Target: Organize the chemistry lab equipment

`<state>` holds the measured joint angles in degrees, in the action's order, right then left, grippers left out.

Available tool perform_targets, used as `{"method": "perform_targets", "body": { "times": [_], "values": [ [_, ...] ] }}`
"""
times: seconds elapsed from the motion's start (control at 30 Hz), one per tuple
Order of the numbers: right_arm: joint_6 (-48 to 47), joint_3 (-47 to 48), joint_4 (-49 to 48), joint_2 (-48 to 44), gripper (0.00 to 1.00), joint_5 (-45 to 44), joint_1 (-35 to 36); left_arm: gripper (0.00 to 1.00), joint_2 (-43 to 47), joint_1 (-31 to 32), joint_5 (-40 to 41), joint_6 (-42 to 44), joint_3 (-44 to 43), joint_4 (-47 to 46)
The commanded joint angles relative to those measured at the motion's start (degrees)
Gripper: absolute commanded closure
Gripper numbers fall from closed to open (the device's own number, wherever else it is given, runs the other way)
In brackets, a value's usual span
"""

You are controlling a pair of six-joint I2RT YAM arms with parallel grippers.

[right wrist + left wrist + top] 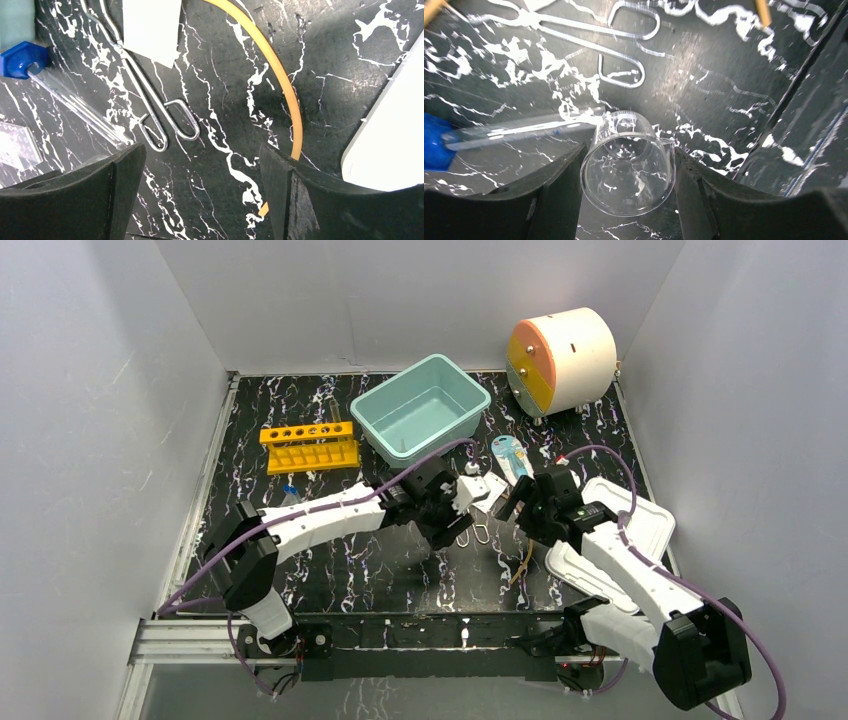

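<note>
White walls [400, 300] enclose a black marbled counter [380, 575]; left jaws grip a small glass beaker [629, 167], right jaws gape open.

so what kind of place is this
Probably a mock chemistry bench in a robot test cell: white panels around a black marbled table, with a yellow tube rack, a blue-capped tube and a glass beaker.

Bright, even light; left wrist pic a bit blurred.

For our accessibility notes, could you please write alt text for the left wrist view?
The left claw grips a small glass beaker against a black marbled table. A blue-capped tube lies at left, wire tongs beyond.
</note>
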<state>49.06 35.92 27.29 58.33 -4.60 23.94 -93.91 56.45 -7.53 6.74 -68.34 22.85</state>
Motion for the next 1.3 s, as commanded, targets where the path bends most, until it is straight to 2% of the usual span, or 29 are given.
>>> {"method": "perform_targets", "body": {
  "times": [0.0, 0.2, 0.37, 0.5, 0.73, 0.9, 1.0, 1.13, 1.27],
  "values": [
    [-1.8, 2.8, -2.4, 2.0, 0.09, -1.8, -0.9, 0.58, 2.5, -0.7, -1.7, -2.1, -7.2, 3.7],
    [-3.8, 4.7, -3.6, 4.8, 0.09, -1.9, -2.5, 0.58, 2.8, -5.3, -1.9, -4.5, -17.0, 4.0],
    [-5.4, 6.5, -4.8, 7.8, 0.09, -1.4, -4.3, 0.61, -1.4, -9.7, 2.4, -6.2, -27.7, 4.2],
    [-7.4, 8.9, -5.6, 11.6, 0.1, 0.1, -5.3, 0.58, -6.0, -15.3, 3.5, -9.4, -34.6, 1.9],
    [-10.4, 15.5, -3.4, 19.3, 0.11, 1.0, -6.7, 0.57, -21.0, -22.7, 6.7, -14.1, -50.1, 2.2],
    [-14.0, 21.4, 1.0, 24.7, 0.12, 0.8, -7.2, 0.54, -35.1, -24.4, 12.4, -14.3, -63.4, 2.1],
    [-15.6, 24.7, 4.9, 28.5, 0.12, 1.2, -7.3, 0.55, -42.0, -25.2, 16.8, -11.9, -63.7, -2.6],
    [-16.0, 24.1, 4.2, 28.0, 0.12, 2.7, -7.2, 0.54, -47.7, -25.5, 19.1, -11.2, -63.4, -9.2],
    [-15.9, 23.1, 3.1, 26.8, 0.12, 3.1, -7.2, 0.54, -49.5, -25.4, 22.4, -10.2, -63.8, -11.3]
  ]
}}
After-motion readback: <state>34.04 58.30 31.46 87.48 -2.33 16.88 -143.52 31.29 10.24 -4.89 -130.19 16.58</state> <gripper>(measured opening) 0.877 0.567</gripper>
